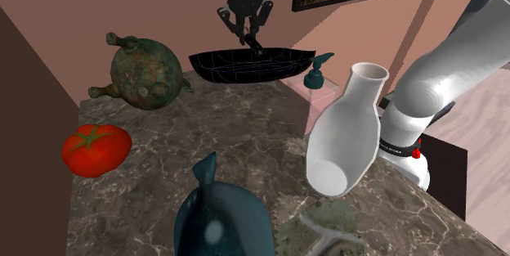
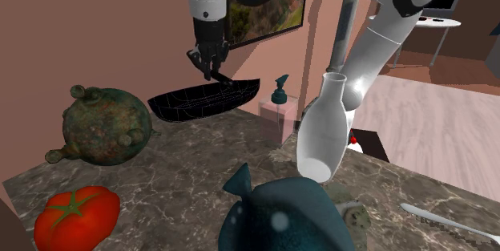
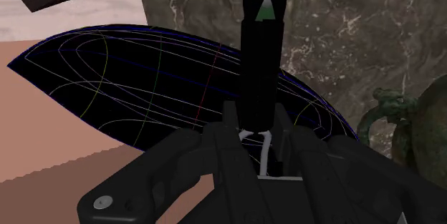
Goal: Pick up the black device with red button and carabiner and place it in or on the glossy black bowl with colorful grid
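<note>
Now the hand (image 1: 249, 33), clamped on the device (image 3: 259, 58), hangs over the bowl (image 1: 237, 66); lower it to the bowl's middle before letting go

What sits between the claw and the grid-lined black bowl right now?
Just the black device, clasped in the claw and pointing down at the bowl; the wrist view shows it.

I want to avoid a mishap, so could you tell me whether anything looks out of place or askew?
Yes: the black bowl sits at the far edge of the marble counter, much of it overhanging, so it looks precarious.
</note>
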`<act>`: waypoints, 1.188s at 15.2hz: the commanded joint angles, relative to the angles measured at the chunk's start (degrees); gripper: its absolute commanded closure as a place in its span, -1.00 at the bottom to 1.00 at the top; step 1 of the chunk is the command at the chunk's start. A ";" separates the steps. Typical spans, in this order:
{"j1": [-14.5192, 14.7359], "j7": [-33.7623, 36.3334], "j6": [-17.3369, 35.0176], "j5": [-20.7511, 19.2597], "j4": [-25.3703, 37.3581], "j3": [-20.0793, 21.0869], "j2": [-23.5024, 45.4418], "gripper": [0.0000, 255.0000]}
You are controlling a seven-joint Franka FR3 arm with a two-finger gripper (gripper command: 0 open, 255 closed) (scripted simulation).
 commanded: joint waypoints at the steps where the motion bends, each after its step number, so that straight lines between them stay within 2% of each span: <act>1: -1.02 -2.19 0.70 -0.87 0.37 -1.48 0.99 1.00; 8: -4.89 -9.31 2.87 -4.09 3.46 -6.21 6.03 1.00; 18: -4.72 -8.10 10.45 -4.33 -3.94 -5.74 6.32 1.00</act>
